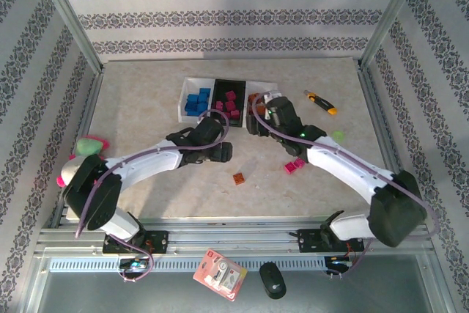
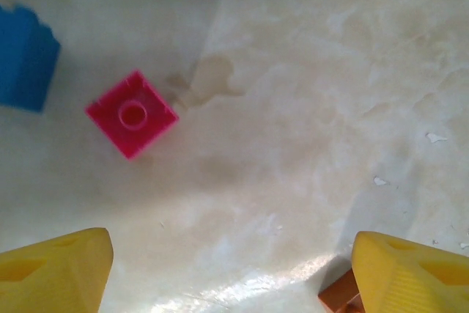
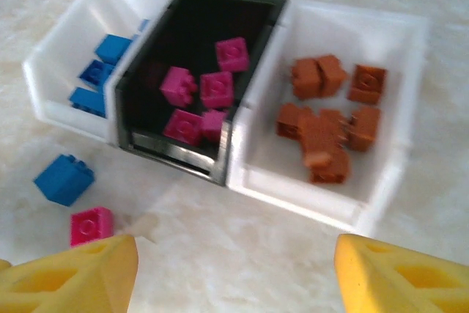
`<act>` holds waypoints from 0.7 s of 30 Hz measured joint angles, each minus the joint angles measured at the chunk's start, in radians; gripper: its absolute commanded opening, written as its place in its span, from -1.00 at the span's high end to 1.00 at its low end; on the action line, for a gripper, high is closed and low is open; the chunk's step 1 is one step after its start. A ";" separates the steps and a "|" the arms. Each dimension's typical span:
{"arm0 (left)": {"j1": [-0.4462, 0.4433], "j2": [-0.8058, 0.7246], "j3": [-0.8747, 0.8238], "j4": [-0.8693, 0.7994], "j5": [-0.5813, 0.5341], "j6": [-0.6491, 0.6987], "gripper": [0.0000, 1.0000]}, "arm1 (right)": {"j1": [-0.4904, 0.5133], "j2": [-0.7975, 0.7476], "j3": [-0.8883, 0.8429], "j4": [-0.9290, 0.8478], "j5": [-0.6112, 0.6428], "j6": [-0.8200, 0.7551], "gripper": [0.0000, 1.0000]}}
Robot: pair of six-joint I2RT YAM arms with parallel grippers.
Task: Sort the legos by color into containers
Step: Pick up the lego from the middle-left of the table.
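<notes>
Bricks (image 3: 216, 89): I judge them light, rigid and smooth-sided, best pinched across two flat opposite faces. Pink brick (image 2: 132, 113) lies loose on the surface (image 2: 308, 108) near a blue brick (image 2: 26, 56), ahead of my left end effector (image 2: 231, 262), open and empty. My right end effector (image 3: 234, 269), also open and empty, hovers before the three part-filled trays (image 3: 308, 199).

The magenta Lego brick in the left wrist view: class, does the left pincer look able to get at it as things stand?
Probably yes. The magenta Lego brick lies alone on bare table ahead of the open left pincer; the blue brick sits apart to one side, with nothing between.
</notes>
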 measured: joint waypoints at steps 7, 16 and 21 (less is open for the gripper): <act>-0.076 0.113 0.097 -0.129 0.074 -0.140 -0.64 | -0.052 -0.107 -0.101 -0.010 0.005 0.015 -0.42; -0.183 0.284 0.289 -0.276 0.122 -0.138 -0.65 | -0.116 -0.156 -0.162 -0.011 -0.041 0.011 -0.43; -0.219 0.367 0.359 -0.348 0.129 -0.110 -0.42 | -0.137 -0.182 -0.185 -0.009 -0.061 0.010 -0.43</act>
